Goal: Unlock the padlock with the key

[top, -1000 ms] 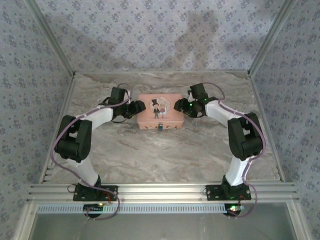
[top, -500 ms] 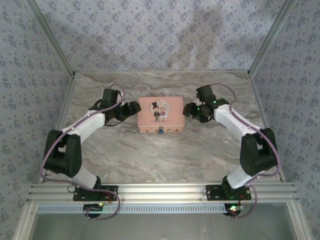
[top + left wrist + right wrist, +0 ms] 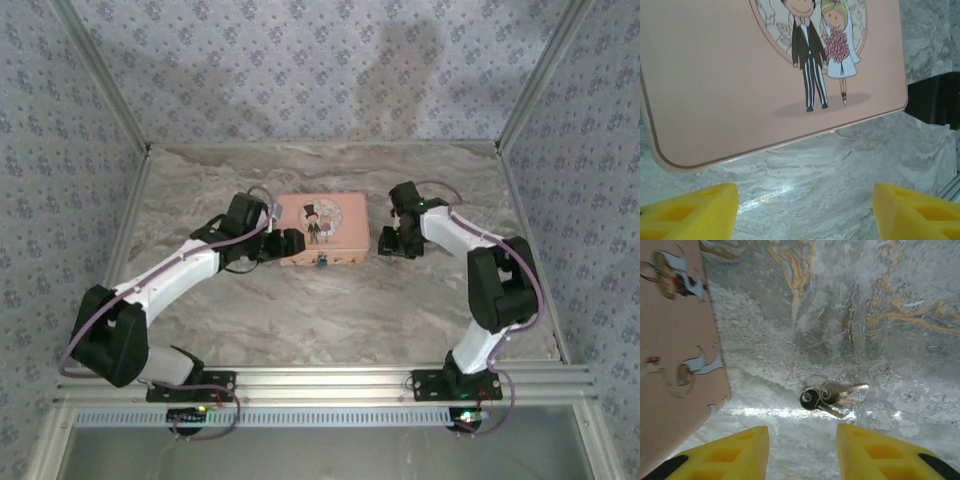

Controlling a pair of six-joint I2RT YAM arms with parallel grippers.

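The marble-patterned desk [image 3: 330, 310] carries everything, and both white arms reach from its near edge towards the middle of its far half. A pink tin [image 3: 322, 228] lies flat there with its lid up, showing a cartoon couple, and its long sides run parallel to the desk's far edge. The left arm stretches low across the desk. Its left end effector [image 3: 287, 243] sits at the tin's near left corner, but the top view does not settle whether it touches the tin. In the left wrist view that end effector [image 3: 805, 220] has its yellow fingers [image 3: 690, 212] spread wide with nothing between them, over bare desk just off one edge of the tin's lid [image 3: 730, 75]. The right arm folds back on itself, and the right end effector [image 3: 392, 243] points down just beside the tin's right side. Its own camera shows this end effector [image 3: 802, 450] also parted and gripping nothing, above the desk. A small bunch of silvery keys [image 3: 827, 396] on a ring lies flat on the desk ahead of the gap, near the tin's side wall [image 3: 675, 355] but apart from it. The padlock [image 3: 323, 259] is a tiny dark bluish piece hanging at the middle of the tin's near wall, facing the desk's near edge.
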